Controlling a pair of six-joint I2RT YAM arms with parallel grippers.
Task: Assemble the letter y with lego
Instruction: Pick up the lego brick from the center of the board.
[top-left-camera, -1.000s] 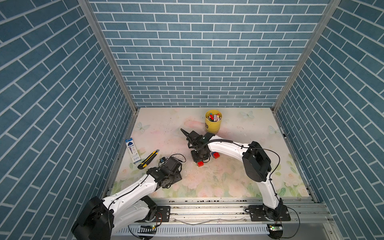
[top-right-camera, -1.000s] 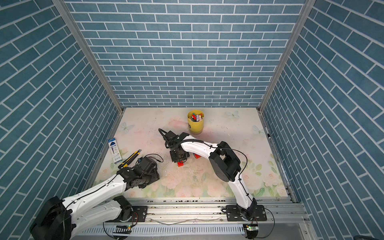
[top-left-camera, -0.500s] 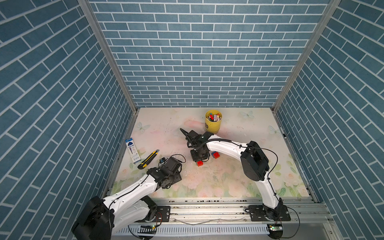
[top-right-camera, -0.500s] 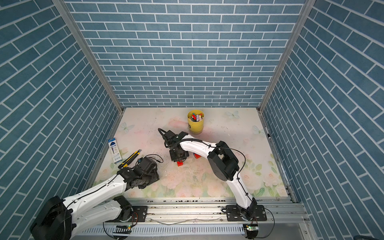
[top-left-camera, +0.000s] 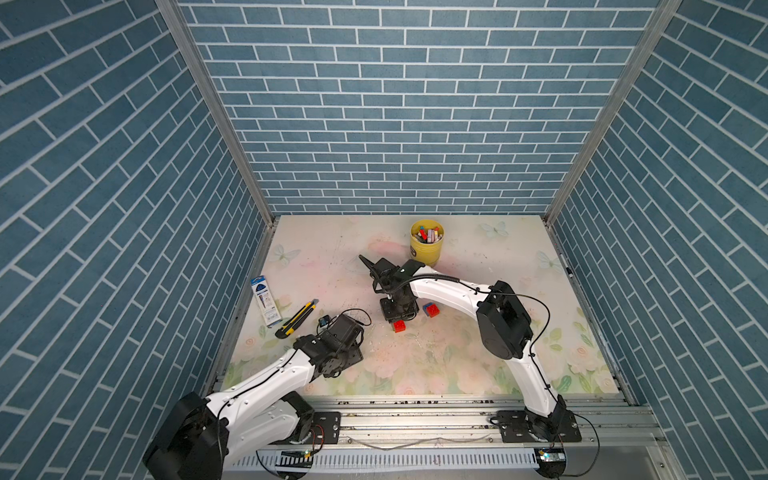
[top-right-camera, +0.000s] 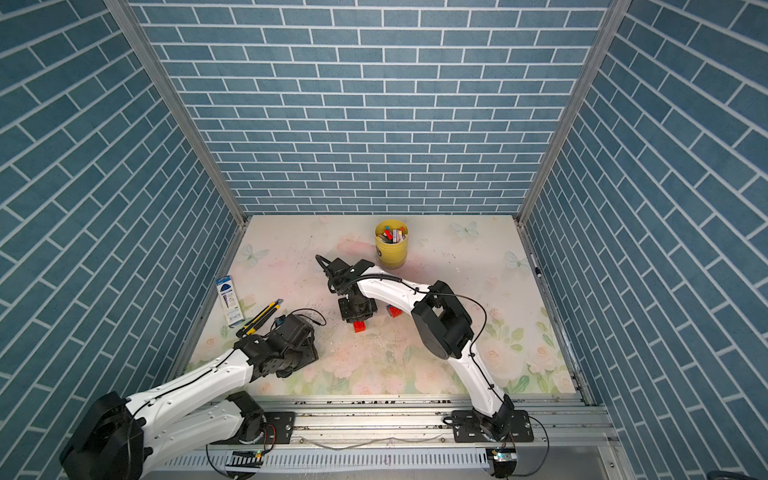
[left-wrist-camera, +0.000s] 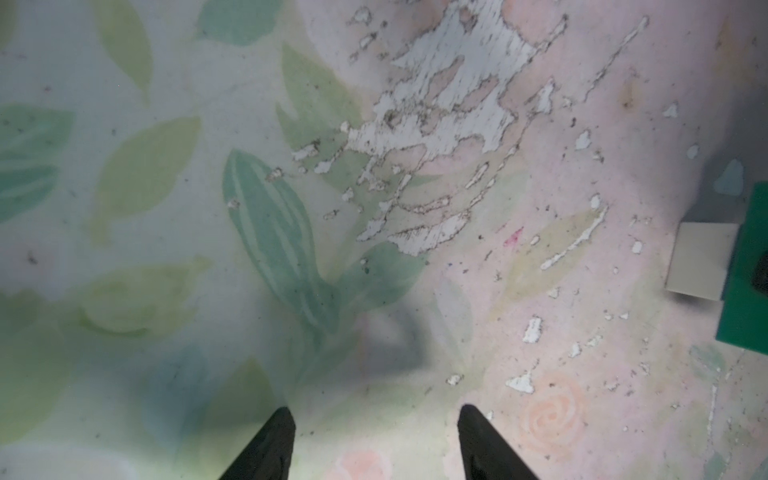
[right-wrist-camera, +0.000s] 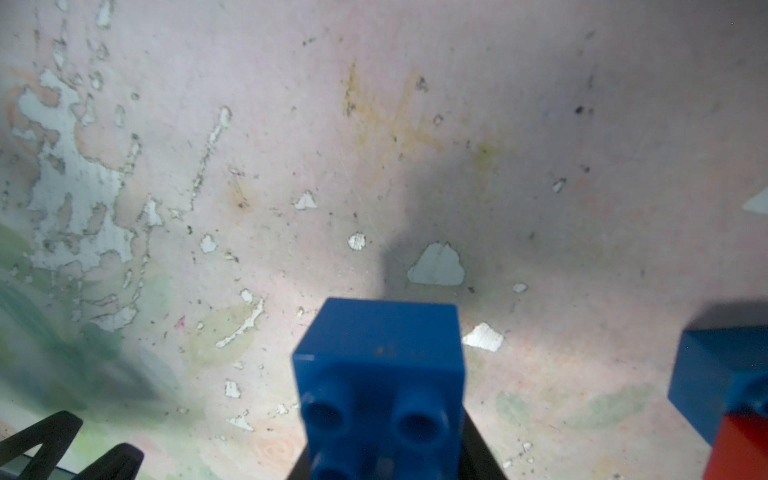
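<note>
My right gripper (right-wrist-camera: 380, 415) is shut on a blue lego brick (right-wrist-camera: 380, 365), studs turned toward the wrist camera, a little above the floral mat. Beside it stands a red brick stacked on a blue one (right-wrist-camera: 731, 386) (top-left-camera: 431, 309), which both top views show just right of the gripper. The red brick (top-left-camera: 399, 326) at the front of my right gripper (top-left-camera: 398, 311) is part of what it holds. My left gripper (left-wrist-camera: 376, 415) is open over bare mat, holding nothing. In the left wrist view a white brick (left-wrist-camera: 702, 259) sits against a green brick (left-wrist-camera: 748, 270).
A yellow cup of coloured sticks (top-left-camera: 427, 243) stands at the back of the mat. A yellow-black box cutter (top-left-camera: 296, 318) and a blue-white packet (top-left-camera: 264, 300) lie near the left wall. Blue tiled walls close in three sides.
The right arm's elbow has swung slightly to the left. The grippers and bricks stay where they were.
</note>
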